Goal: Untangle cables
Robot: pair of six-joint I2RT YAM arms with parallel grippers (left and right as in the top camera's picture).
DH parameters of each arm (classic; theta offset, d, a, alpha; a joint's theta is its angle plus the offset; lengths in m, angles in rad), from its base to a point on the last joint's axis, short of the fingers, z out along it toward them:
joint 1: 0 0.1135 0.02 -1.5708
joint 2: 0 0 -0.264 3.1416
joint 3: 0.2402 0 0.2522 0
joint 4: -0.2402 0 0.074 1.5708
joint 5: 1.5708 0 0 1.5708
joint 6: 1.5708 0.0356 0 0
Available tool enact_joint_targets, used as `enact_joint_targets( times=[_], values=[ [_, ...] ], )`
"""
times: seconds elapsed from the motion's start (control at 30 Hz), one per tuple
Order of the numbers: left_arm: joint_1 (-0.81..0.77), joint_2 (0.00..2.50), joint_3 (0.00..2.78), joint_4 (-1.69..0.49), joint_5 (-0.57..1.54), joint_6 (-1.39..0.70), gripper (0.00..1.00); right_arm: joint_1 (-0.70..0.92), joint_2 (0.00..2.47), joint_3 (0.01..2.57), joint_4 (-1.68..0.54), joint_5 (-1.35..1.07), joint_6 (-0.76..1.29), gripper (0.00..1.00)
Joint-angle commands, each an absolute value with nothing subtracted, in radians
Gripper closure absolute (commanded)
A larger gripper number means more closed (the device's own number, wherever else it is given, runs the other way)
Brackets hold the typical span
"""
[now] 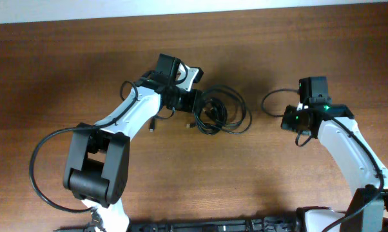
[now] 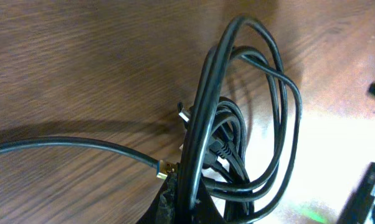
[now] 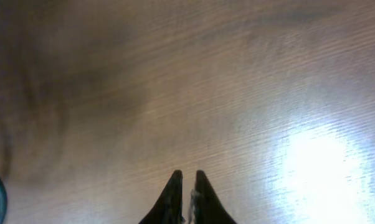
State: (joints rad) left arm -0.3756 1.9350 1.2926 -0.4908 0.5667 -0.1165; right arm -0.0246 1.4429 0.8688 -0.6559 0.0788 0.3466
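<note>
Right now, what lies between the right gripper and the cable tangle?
In the overhead view, mostly bare table, plus one black cord loop arcing beside the right gripper, apart from the cables.

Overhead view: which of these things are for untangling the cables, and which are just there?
For the job:
- the cables, black loops in one tangle
- left pincer, which seems to pinch the tangle
- right pincer, shut over bare wood, away from the tangle

Just there:
- wooden table
- thick arm cable, wired to the robot
</note>
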Motion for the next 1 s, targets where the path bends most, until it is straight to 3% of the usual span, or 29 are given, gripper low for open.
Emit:
enact_joint_targets(
  times=[0.0, 0.03, 0.1, 0.27, 0.57, 0.63, 0.67, 0.73, 0.83, 0.9, 0.97],
  values=[
    [-0.379, 1.905, 1.312, -0.5, 0.572, -0.104, 1.0, -0.027, 1.448, 0.887, -0.555, -0.213, 0.315, 0.89],
    [-0.379, 1.905, 1.312, -0.499, 0.588, -0.104, 1.0, -0.025, 1.448, 0.887, -0.54, -0.365, 0.26, 0.75],
    [-0.377, 1.905, 1.312, -0.484, 0.661, -0.104, 1.0, -0.025, 1.448, 0.887, -0.552, -0.533, 0.241, 0.69],
    [-0.377, 1.89, 1.312, -0.366, 0.885, -0.105, 1.0, -0.026, 1.449, 0.886, -0.606, -0.534, 0.243, 0.68],
    [-0.395, 1.864, 1.312, -0.352, 0.985, -0.109, 1.0, -0.025, 1.449, 0.885, -0.532, -0.591, 0.335, 0.65],
    [-0.395, 1.861, 1.312, -0.352, 0.992, -0.109, 1.0, -0.025, 1.451, 0.885, -0.533, -0.591, 0.339, 0.66],
    [-0.395, 1.857, 1.312, -0.352, 0.991, -0.109, 1.0, -0.025, 1.455, 0.885, -0.533, -0.591, 0.339, 0.71],
    [-0.395, 1.851, 1.312, -0.348, 0.971, -0.108, 1.0, -0.025, 1.475, 0.885, -0.537, -0.591, 0.338, 0.96],
    [-0.395, 1.851, 1.312, -0.403, 0.673, -0.107, 1.0, -0.026, 1.507, 0.885, -0.586, -0.411, 0.338, 0.96],
    [-0.392, 1.851, 1.312, -0.482, 0.439, -0.107, 1.0, -0.026, 1.533, 0.885, -0.658, -0.052, 0.339, 0.96],
    [-0.38, 1.85, 1.312, -0.531, 0.4, -0.068, 1.0, -0.028, 1.538, 0.885, -0.673, 0.194, 0.357, 0.96]
  ],
)
